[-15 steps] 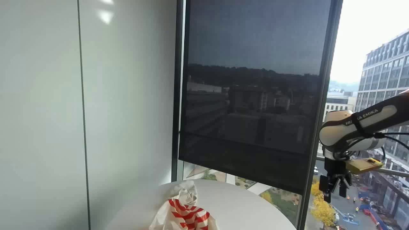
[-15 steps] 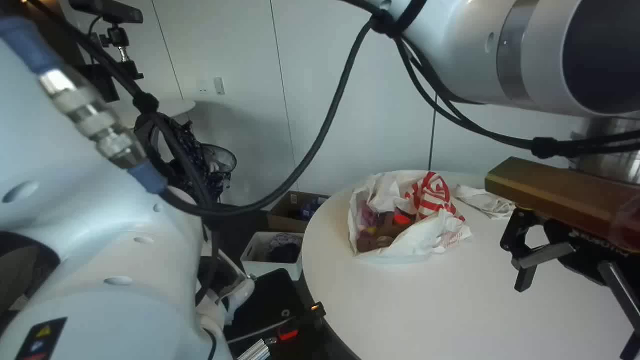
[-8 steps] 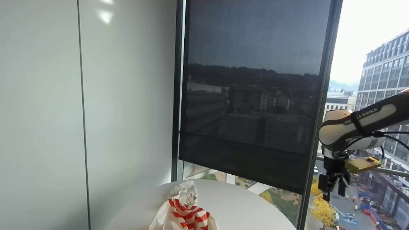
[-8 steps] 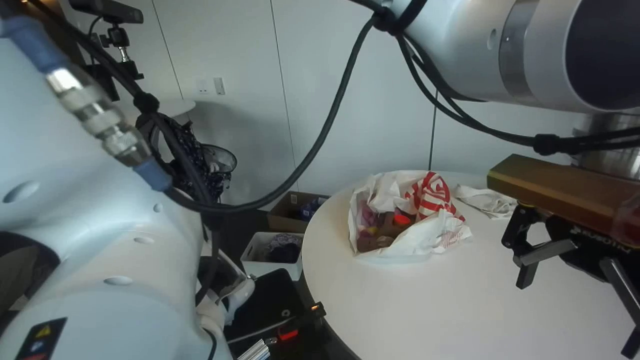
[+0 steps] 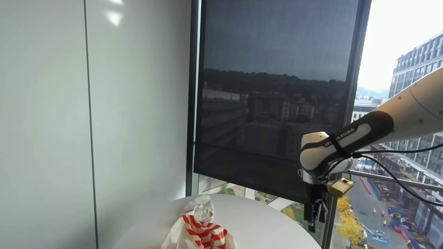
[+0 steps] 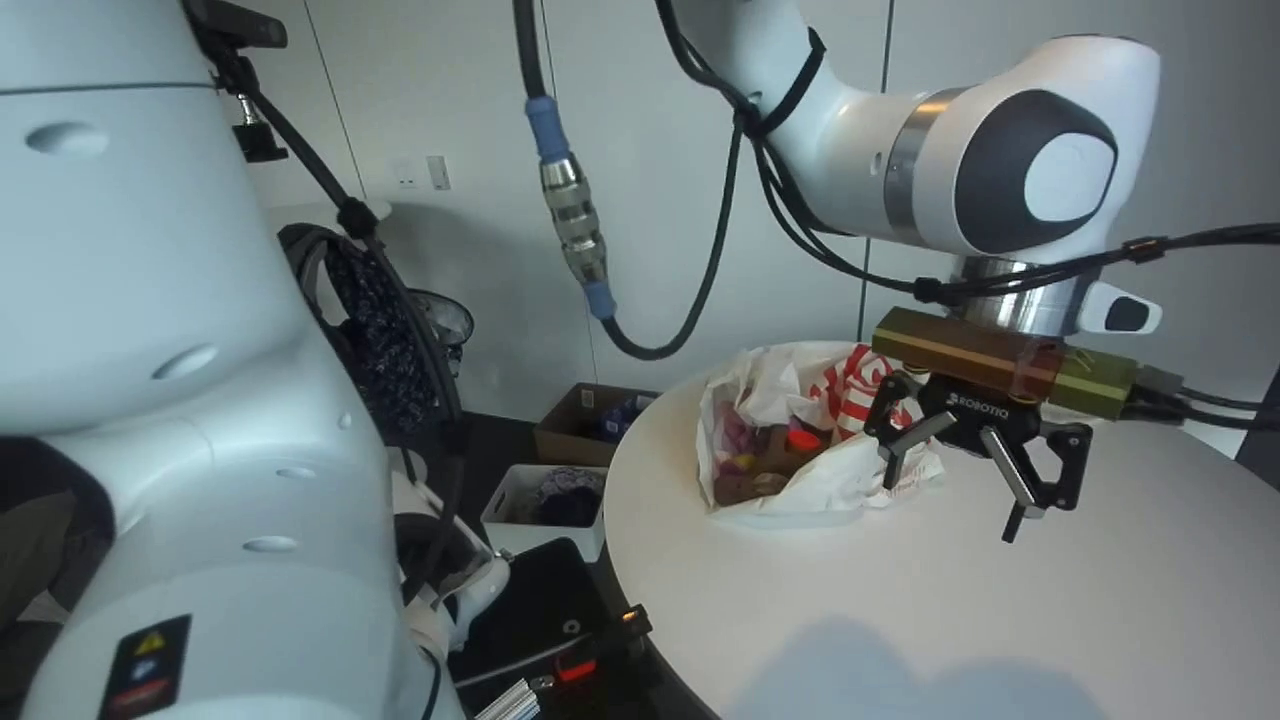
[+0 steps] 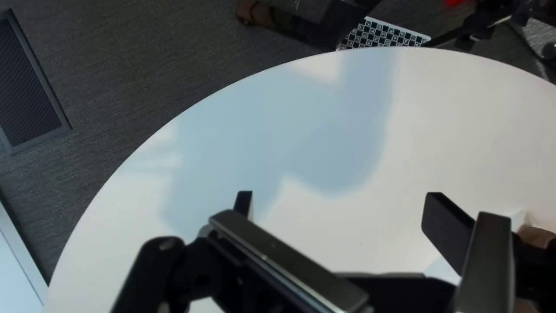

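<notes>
Exterior view, tool: jaws spread wide and pointing down, raised above the right half of the round white worktop.
Bag: white plastic with red stripes, lying near the worktop's far edge, towards the left; seen from here it is left of the tool and behind it, one jaw overlapping its right end.
Bag's mouth: gapes towards the worktop's left edge, showing a red-orange cap, a brown shape and something pink.
Floor: a cardboard box and a white bin stand past the worktop's left edge.
Exterior view, arm: enters from the right; its tool hangs before the lower right corner of a dark window shade.
Bag to tool: well apart, the bag on the worktop to the left and lower, cut by the bottom border.
Wrist view, fingers: held apart, worktop showing between them.
Right border: something brown beside a white corner, mostly hidden; too little shows to name it.
Worktop rim: curves from lower left to upper right, a checked board just past its top edge.
</notes>
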Tool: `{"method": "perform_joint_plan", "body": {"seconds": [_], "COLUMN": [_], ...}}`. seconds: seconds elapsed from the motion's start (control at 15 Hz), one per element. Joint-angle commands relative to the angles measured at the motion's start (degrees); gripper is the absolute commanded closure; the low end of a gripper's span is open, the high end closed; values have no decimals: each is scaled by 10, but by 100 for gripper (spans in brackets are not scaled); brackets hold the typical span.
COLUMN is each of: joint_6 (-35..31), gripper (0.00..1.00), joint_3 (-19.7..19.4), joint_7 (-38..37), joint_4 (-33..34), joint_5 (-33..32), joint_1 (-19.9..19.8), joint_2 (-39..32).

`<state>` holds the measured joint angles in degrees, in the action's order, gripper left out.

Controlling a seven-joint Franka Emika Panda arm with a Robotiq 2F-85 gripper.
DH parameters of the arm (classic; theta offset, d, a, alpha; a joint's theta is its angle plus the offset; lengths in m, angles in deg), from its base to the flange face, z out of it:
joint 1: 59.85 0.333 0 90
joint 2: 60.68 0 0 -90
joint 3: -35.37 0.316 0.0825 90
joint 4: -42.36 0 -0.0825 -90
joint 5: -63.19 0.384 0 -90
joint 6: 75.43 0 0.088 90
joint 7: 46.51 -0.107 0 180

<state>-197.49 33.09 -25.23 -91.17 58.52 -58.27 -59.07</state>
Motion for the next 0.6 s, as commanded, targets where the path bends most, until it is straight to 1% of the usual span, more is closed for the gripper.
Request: {"method": "perform_joint_plan", "body": {"seconds": [0.0, 0.13, 0.2, 0.47, 0.53], "joint_6": [-7, -26, -35, -74, -88], "gripper": [0, 0, 0, 0, 0], "joint_3": [49, 69, 77, 107, 116], "joint_7": [-4, -17, -15, -20, -15], "joint_4": [91, 124, 139, 175, 178], "joint_5": [-24, -55, -60, -64, -56], "joint_1": [31, 45, 51, 73, 77], "joint_2": [-81, -116, -133, -186, -197]}}
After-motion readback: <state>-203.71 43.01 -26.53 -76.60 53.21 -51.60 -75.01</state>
